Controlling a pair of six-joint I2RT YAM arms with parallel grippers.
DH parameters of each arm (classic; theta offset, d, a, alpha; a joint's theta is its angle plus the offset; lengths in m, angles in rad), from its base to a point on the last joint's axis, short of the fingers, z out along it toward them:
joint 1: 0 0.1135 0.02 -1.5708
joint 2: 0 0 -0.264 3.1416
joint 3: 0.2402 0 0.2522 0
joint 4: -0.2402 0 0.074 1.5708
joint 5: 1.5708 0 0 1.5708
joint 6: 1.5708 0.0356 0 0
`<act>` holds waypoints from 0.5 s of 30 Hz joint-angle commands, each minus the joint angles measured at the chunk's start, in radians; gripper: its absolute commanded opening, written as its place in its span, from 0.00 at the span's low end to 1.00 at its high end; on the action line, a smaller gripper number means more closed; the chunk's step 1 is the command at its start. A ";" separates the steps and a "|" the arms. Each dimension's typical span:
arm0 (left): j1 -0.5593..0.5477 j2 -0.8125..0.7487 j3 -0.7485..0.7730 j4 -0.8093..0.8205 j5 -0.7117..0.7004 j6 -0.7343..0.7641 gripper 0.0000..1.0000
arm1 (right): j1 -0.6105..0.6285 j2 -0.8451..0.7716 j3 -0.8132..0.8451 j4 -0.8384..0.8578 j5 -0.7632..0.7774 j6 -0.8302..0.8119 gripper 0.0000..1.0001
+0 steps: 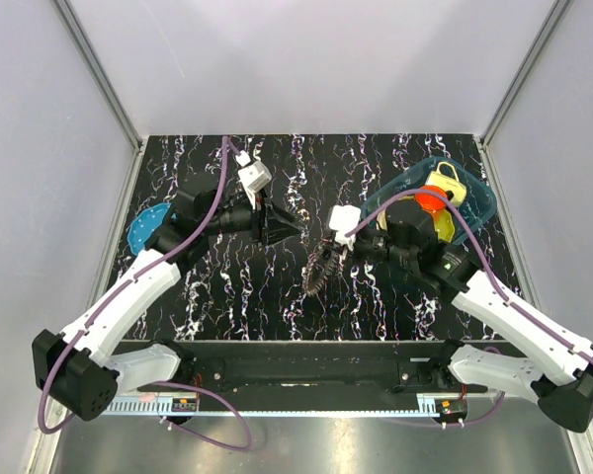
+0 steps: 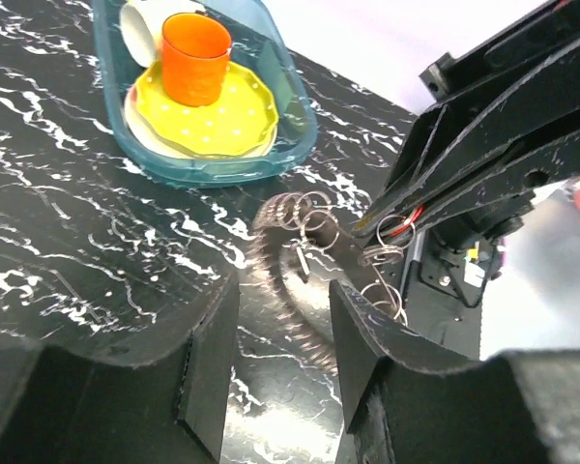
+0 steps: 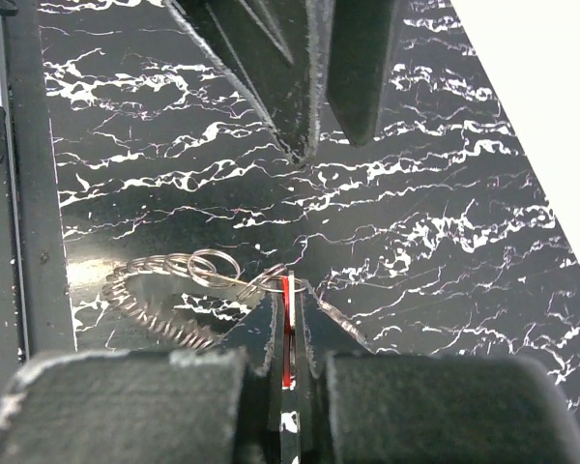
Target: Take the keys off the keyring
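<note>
While right claw (image 3: 288,290) pinched red piece (image 3: 288,348) of keys (image 1: 319,270) tight, left claw (image 2: 282,307) stood partly open, empty, close by.

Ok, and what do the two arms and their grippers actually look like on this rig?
The left arm and right arm have white shell links with black joints and bases, each trailed by a purple cable. The left gripper and right gripper have black wedge-shaped fingers with scuffed edges, and a white block at each wrist.
</note>
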 commanded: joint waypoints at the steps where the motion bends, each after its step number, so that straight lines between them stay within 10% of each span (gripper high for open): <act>1: -0.001 -0.071 0.001 -0.008 -0.115 0.088 0.45 | -0.001 0.042 0.110 -0.031 0.040 0.084 0.00; 15: -0.111 -0.214 -0.220 0.267 -0.187 0.129 0.45 | -0.001 0.160 0.243 -0.176 0.043 0.230 0.00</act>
